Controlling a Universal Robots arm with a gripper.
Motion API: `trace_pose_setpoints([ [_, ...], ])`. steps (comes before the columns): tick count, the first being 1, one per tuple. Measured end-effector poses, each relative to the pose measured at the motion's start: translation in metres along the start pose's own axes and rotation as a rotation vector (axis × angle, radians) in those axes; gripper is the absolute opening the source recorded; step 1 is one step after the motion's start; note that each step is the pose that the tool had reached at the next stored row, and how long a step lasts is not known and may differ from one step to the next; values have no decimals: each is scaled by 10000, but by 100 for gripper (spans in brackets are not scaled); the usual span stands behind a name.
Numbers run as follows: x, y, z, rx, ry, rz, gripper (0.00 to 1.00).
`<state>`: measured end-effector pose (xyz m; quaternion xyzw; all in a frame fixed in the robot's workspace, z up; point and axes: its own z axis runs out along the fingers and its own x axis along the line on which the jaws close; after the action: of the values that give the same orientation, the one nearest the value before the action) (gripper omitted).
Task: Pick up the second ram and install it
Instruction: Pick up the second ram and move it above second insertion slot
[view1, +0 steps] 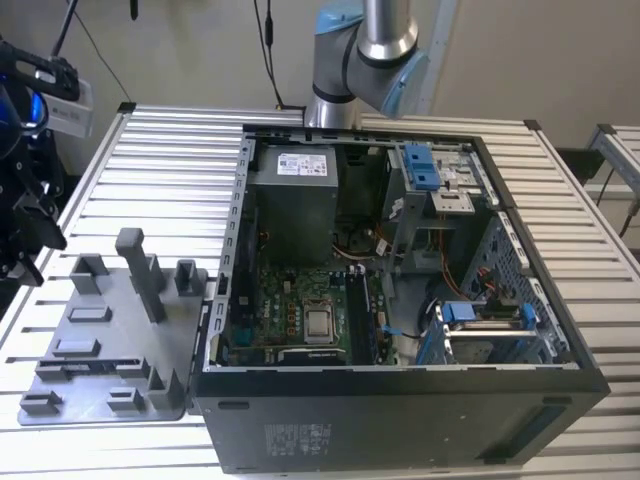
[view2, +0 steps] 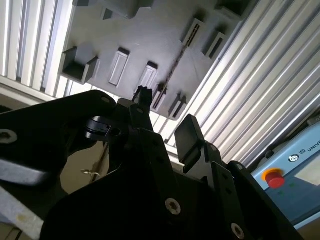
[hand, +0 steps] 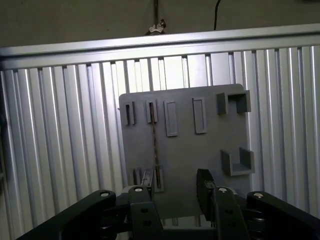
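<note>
The second ram (hand: 154, 145), a long, thin, dark memory stick, stands on its edge in the flat grey plastic fixture plate (hand: 200, 150). Each of its ends sits between a pair of small raised grey blocks. In the exterior view it shows as a thin dark line (view1: 88, 365) along the near side of the plate (view1: 110, 330). The plate lies on the ribbed aluminium table (view1: 150, 160), just beside the exterior view's left wall of the open black computer case (view1: 400, 400). Taller grey blocks rise from the far side of the plate. The black gripper (hand: 175, 177) hangs over the plate's edge with its two fingers (hand: 204, 182) spread apart and nothing between them. It is not touching the stick. One fingertip lines up with the stick's nearer end in the first wrist view. The second wrist view shows the same parted gripper (view2: 165, 112) in front of the plate (view2: 150, 30), with the stick (view2: 177, 62) running away from it as a narrow dark strip. A pale blue-grey box with a red button (view2: 280, 175) sits past the table's edge. In the exterior view the silver and blue robot arm (view1: 370, 50) rises behind the case. Inside the case lie a grey metal power supply (view1: 295, 200) and a green motherboard (view1: 290, 320).
</note>
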<state>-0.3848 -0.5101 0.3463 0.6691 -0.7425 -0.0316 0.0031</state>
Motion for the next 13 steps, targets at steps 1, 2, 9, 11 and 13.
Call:
trace_pose_setpoints([
  [1,0,0,2,1,0,0,48],
  [2,0,0,5,1,-1,0,48],
  [9,2,-2,42,0,-9,-1,48],
  [11,2,-3,64,0,-10,-4,48],
  [13,3,-4,84,0,-10,-8,48],
])
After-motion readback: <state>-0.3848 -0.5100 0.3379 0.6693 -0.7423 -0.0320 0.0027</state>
